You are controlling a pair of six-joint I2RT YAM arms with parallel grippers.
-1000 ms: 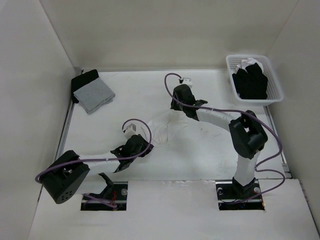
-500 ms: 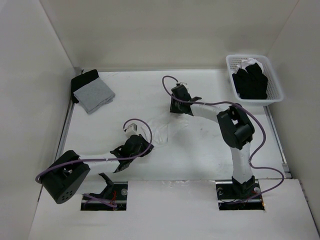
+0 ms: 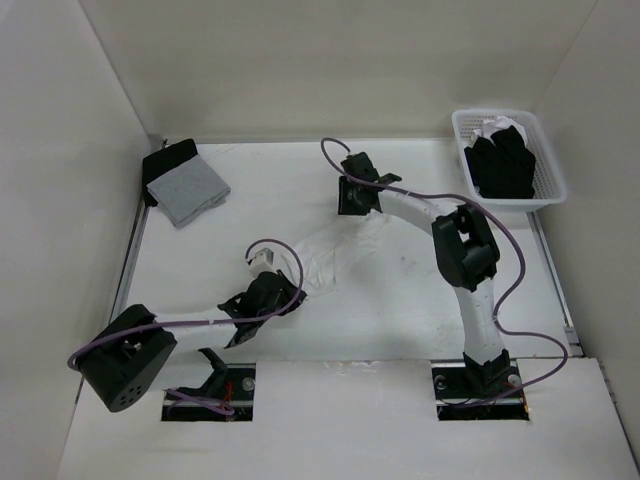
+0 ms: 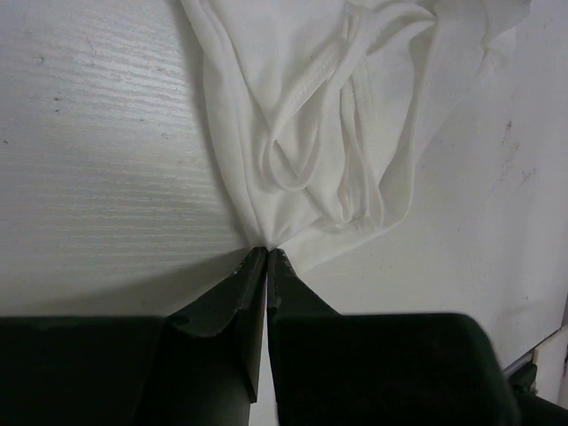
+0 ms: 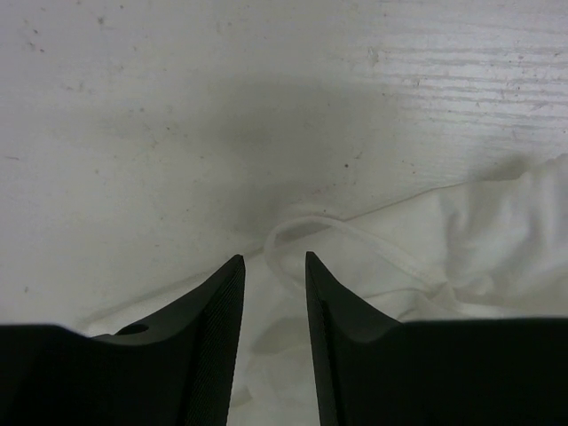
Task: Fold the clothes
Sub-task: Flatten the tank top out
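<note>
White T-shirt (image 3: 335, 245) bunched at the middle of the table (image 3: 400, 310), one set of fingers on it and one just above it.

The T-shirt lies crumpled in a band across the table's middle, running from the near left toward the far centre. A white basket (image 3: 553, 172) sits at the table's far right corner with black garments (image 3: 500, 160) heaped in it. A folded grey cloth (image 3: 185, 190) lies at the table's far left corner. The left fingers (image 4: 235, 293) are pressed together at the near-left end of the shirt, pinching a gathered point of its fabric (image 4: 328, 106) against the table. The right fingers (image 5: 204, 311) stand over the shirt's far end with a narrow gap between them, gripping nothing; a loop of hem (image 5: 355, 240) lies on the table just past their tips.
</note>
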